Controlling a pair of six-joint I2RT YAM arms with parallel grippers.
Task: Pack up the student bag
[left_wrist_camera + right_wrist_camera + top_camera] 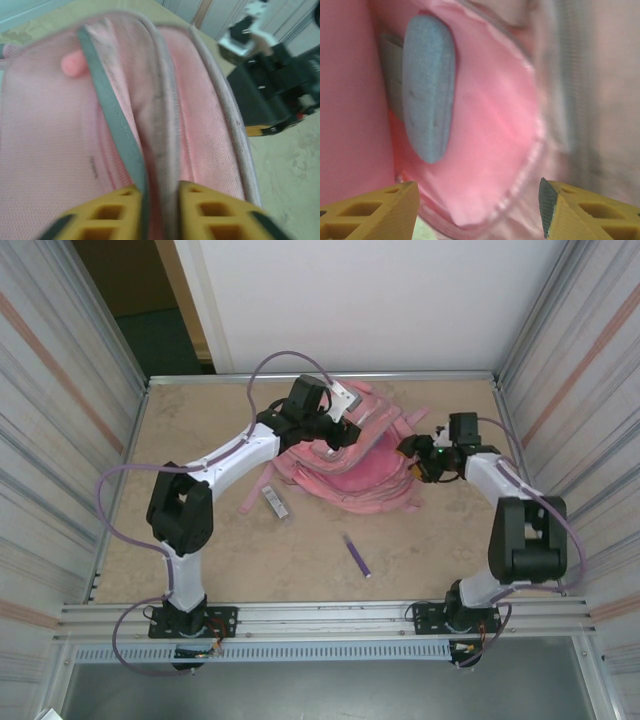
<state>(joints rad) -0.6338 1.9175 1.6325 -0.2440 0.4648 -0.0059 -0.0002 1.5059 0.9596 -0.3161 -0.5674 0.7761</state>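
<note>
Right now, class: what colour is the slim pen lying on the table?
Purple pen; clearest in the top external view.

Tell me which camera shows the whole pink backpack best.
Top external: it takes in nearly the whole student bag. The left wrist view gives a blurred close fabric fold; the right wrist view, pink lining and a grey-blue oval thing.

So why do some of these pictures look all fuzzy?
Top external: sharp and evenly lit, the big pink fabric backpack clear. Left wrist: the backpack too close, soft and smeary. Right wrist: closer still, the blue-grey oval pad blurred.
</note>
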